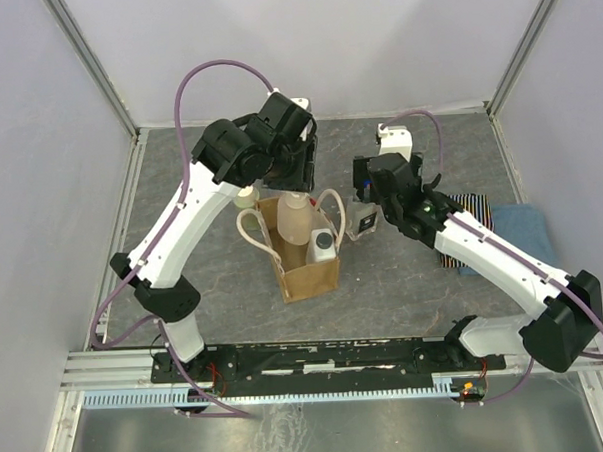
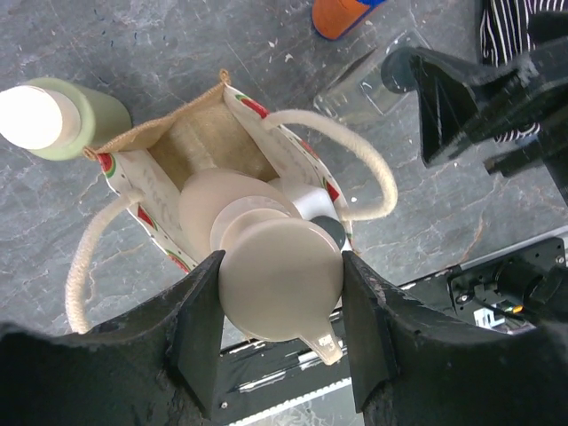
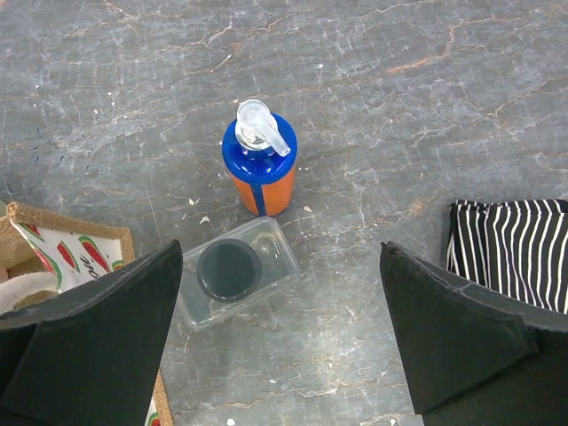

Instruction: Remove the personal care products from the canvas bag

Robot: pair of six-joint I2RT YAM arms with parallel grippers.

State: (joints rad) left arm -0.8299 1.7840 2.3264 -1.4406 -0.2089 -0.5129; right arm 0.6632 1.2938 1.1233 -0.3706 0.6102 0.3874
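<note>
Over the table, top view: the left gripper [image 1: 290, 186] hangs above the canvas bag [image 1: 306, 276], clamped on the beige pump bottle [image 1: 293, 218]. The bottle's lower part sits inside the bag, so a straight lift looks intended.
Beside the bag: a green bottle [image 1: 245, 196] stands at its far-left corner, outside.
Left wrist view, grip: both fingers [image 2: 200, 328] press the sides of the pump head.
Left in bag: a white bottle [image 2: 312, 202] touches the pump bottle.
Snag risk: the rope handles [image 2: 355, 151] arch on either side.
Right wrist view, right gripper [image 3: 282, 257]: spread wide and empty, above the clear jar [image 3: 232, 280] and orange bottle [image 3: 259, 169] on the table [image 3: 399, 89].
Aside: the striped cloth [image 3: 515, 248] lies apart.
</note>
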